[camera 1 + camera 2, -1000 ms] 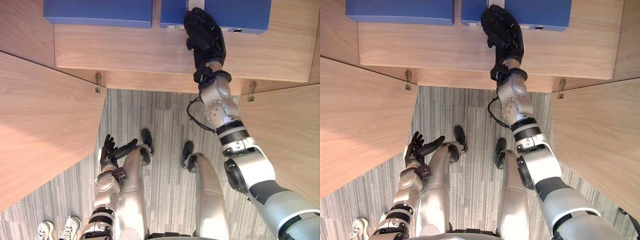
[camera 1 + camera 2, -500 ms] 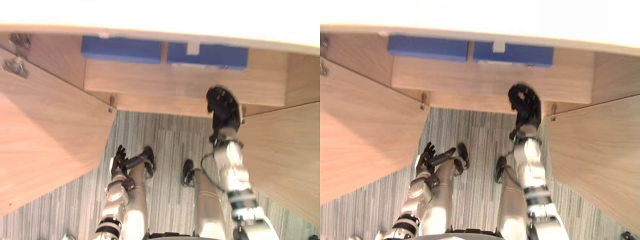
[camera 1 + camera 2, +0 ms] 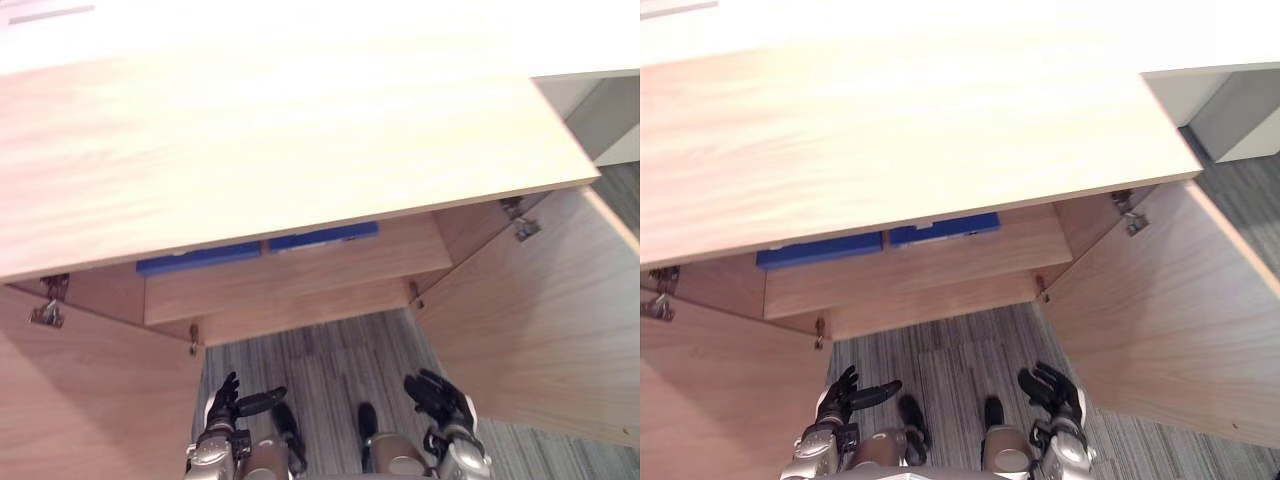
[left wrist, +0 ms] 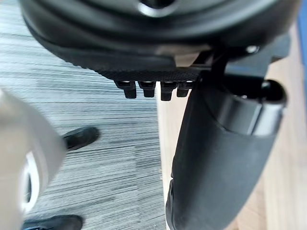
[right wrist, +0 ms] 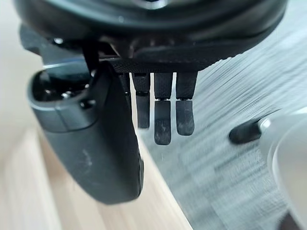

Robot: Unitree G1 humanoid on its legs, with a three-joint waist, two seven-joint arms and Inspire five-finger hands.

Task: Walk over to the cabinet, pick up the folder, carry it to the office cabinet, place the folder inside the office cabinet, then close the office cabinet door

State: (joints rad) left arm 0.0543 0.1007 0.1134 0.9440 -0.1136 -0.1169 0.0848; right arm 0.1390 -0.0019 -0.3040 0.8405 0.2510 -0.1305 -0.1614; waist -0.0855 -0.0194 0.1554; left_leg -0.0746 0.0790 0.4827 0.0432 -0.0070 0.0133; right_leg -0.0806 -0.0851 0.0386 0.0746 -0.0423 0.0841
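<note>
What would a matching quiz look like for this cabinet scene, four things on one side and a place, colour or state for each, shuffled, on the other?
Things:
1 blue folders
2 right-hand door
3 left hand
4 carpet

Matches:
A grey, striped
B swung open on its hinges
C on the shelf inside the cabinet
D held low, fingers straight, empty

Pairs: 1-C, 2-B, 3-D, 4-A.

The cabinet top [image 3: 280, 150] overhangs the shelf [image 3: 300, 278], leaving a low opening. Both doors stand open, left door [image 3: 90, 410] and right door [image 3: 530, 310], flanking the bare floor [image 3: 330, 365] between. Two blue folders [image 3: 200, 261] fill the shelf's back; its front is bare.
</note>
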